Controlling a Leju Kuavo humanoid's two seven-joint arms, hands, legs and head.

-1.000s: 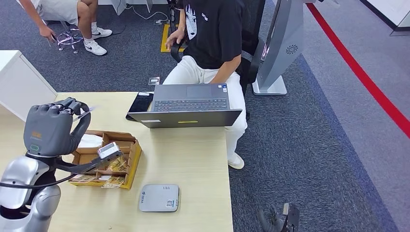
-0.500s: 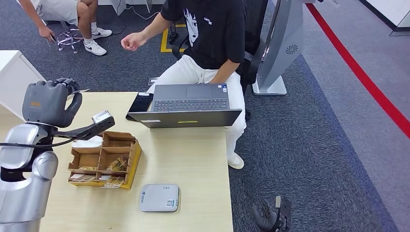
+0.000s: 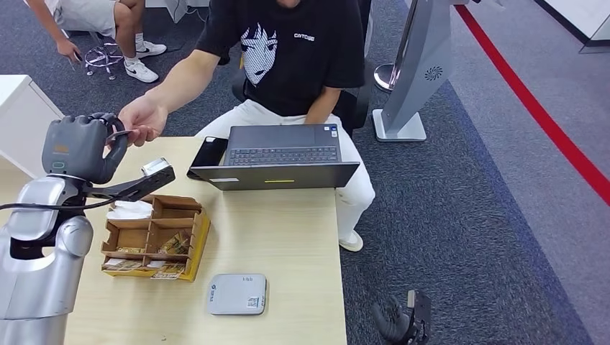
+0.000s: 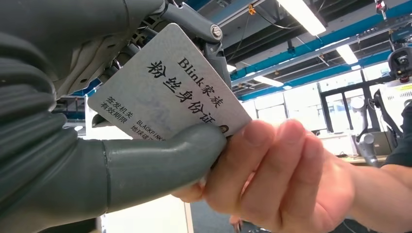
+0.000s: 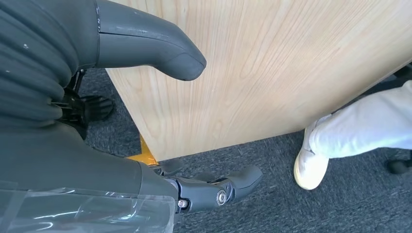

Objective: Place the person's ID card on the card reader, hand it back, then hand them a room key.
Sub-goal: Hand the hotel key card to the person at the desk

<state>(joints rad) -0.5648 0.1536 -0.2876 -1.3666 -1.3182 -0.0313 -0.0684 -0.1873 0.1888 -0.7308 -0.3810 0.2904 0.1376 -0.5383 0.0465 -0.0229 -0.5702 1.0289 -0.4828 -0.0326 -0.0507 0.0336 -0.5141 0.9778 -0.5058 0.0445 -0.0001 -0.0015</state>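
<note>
Since the earlier frames the person (image 3: 288, 57) has leaned forward and stretched an arm over the desk (image 3: 288, 244); their hand (image 3: 144, 118), in the air half a second ago, now meets the left hand (image 3: 83, 147), which has stayed raised near the desk's far left corner. A second ago the left hand was over the box (image 3: 155, 241), and the person's arm was back by the chair.

In the left wrist view the left hand pinches the ID card (image 4: 165, 94) between its thumb (image 4: 160, 162) and darker fingers, while the person's fingers (image 4: 272, 165) close on the card's free end. Both hold it. The card is pale grey with dark printed characters.

The right hand (image 3: 399, 323) hangs low beside the desk's right edge, holding nothing, thumb and fingers apart in the right wrist view.

The cardboard box sits on the desk's left part, split into compartments; small packets lie in the middle and near ones, and the far-right one looks bare. White paper (image 3: 133, 210) lies touching its far left side. The card reader (image 3: 237, 293) lies near the desk's front edge, apart from the box. A laptop (image 3: 280, 162) stands open before the person, with a dark phone (image 3: 210, 152) just beside it.
</note>
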